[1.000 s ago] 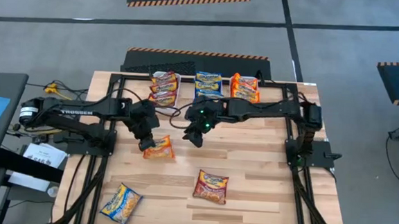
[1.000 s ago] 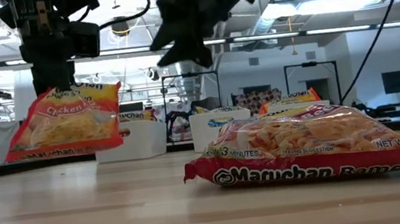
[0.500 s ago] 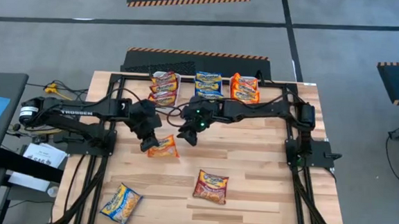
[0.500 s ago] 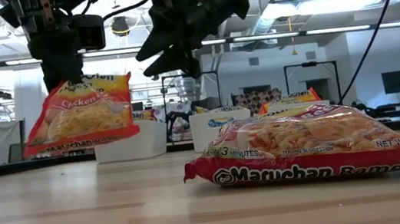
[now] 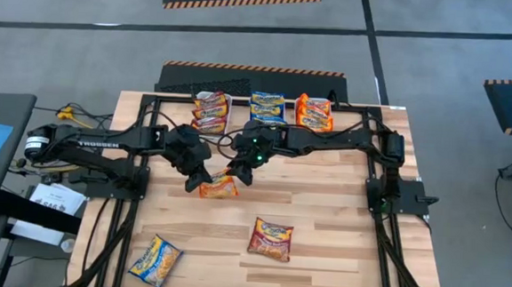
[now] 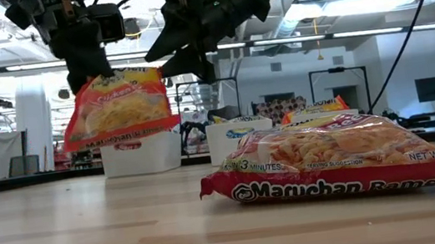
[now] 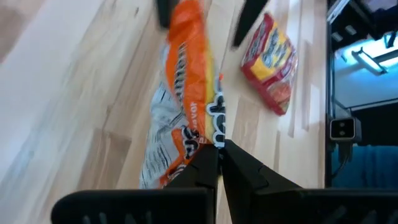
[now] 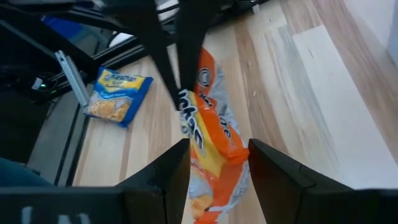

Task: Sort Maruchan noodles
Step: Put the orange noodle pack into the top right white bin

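While the left gripper (image 7: 219, 149) clamps the orange packet (image 5: 218, 187), now likely between the open right gripper (image 8: 216, 163).

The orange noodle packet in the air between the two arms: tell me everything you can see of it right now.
The orange noodle packet is a flat, glossy plastic ramen pack, orange-red with yellow print and a picture of noodles on its face. It hangs clear of the wooden table, tilted, near the table's middle. The left end effector is shut on its crimped edge and carries it. The right end effector is open, with a finger on either side of the packet. Whether those fingers touch it cannot be told.
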